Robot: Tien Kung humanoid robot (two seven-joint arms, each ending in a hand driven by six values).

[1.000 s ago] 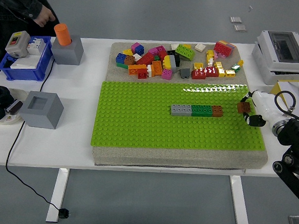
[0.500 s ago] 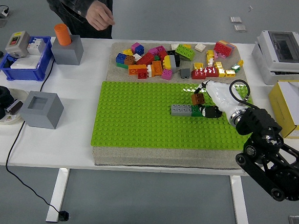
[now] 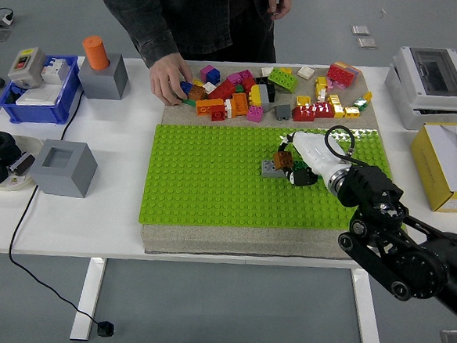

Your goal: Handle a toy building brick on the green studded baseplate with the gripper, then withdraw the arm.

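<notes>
1. The right hand (image 3: 296, 162) reaches in from the lower right on a black arm (image 3: 396, 246), over the middle of the green baseplate (image 3: 204, 185), its white fingers curled around a brown brick (image 3: 283, 159).
2. The brown brick sits at the hand's tip, directly over a grey brick (image 3: 270, 169) on the baseplate; whether the two touch cannot be told.
3. A green brick (image 3: 299, 177) shows just under the hand, beside the grey one; the rest of that row is hidden by the hand.
4. The baseplate lies on a grey pad (image 3: 271, 241) on the white counter (image 3: 91, 225), filling the pad's near part.
5. On the pad's far strip lies a loose pile of bricks (image 3: 265, 92) in red, yellow, orange, pink, blue and green.
6. A person in dark clothes (image 3: 192, 12) stands at the far side, one hand (image 3: 169, 79) down on the left end of the pile, fingers on the bricks.
7. At the counter's left stand a grey box (image 3: 64, 168), a blue tray (image 3: 38, 95) with switchgear, a grey block topped by an orange cylinder (image 3: 96, 52), and a white dish (image 3: 5, 164) with black parts.
8. At the right stand a white enclosure (image 3: 431, 84) with a clear lid and a yellow box (image 3: 449, 163).
9. A black cable (image 3: 29, 220) runs off the counter's left front to the floor.
</notes>
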